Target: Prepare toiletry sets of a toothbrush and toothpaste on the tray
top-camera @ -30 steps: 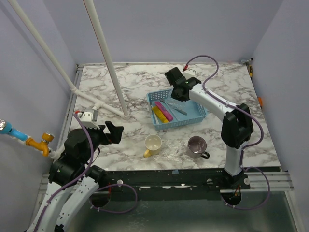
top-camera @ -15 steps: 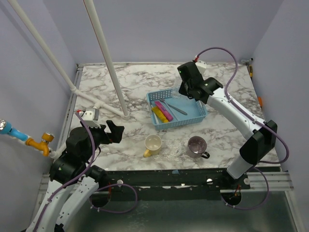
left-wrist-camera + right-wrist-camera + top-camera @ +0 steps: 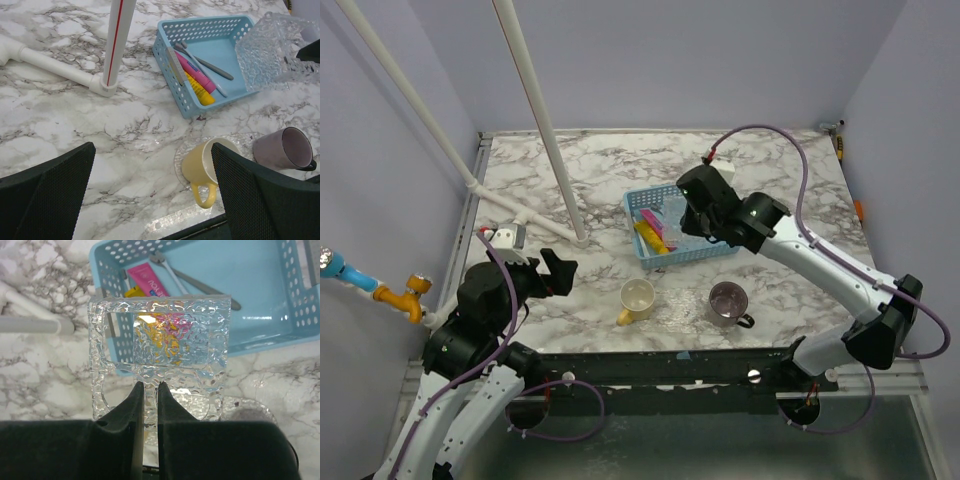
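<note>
Currently the right end effector [image 3: 150, 390] pinches one edge of a clear holder [image 3: 160, 355], which hangs over the blue basket [image 3: 300, 305]. Pink tube [image 3: 197, 72], yellow tube [image 3: 200, 92], grey brush [image 3: 210, 67] and pale blue brush [image 3: 220, 90] all lie inside the basket.

I judge this to be the holder-moving step, with no set started. Next I must set the holder down.

Room:
- Nearer than the basket it is crowded by the yellow mug [image 3: 205, 162] and purple mug [image 3: 285, 150].
- Left of the basket there is room up to the white pipe [image 3: 117, 40].

Left end effector [image 3: 558, 272] is spread wide and empty, well left of the basket.
</note>
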`<state>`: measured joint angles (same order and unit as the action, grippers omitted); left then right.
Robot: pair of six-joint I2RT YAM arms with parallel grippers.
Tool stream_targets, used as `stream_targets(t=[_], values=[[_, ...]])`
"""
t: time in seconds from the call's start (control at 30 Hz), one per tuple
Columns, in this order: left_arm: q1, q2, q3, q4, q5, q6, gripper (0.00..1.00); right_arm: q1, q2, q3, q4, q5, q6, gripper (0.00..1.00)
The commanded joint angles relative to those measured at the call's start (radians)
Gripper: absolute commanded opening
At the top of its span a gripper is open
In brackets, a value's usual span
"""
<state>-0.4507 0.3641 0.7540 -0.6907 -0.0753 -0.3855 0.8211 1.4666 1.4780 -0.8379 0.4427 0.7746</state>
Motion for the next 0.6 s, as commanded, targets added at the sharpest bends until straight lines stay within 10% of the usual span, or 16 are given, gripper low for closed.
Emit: stream_targets(t=[0.0,0.57], values=[[0.006,-0.003,-0.001,-0.013,-0.013,-0.003,0.99,0.068,-0.068,-0.036,-0.054,0.004,0.057,0.0],[0.006,-0.009,-0.001,-0.016,-0.024,-0.007,0.99,0.235,-0.225,-0.294,-0.061,-0.023,0.222,0.0]])
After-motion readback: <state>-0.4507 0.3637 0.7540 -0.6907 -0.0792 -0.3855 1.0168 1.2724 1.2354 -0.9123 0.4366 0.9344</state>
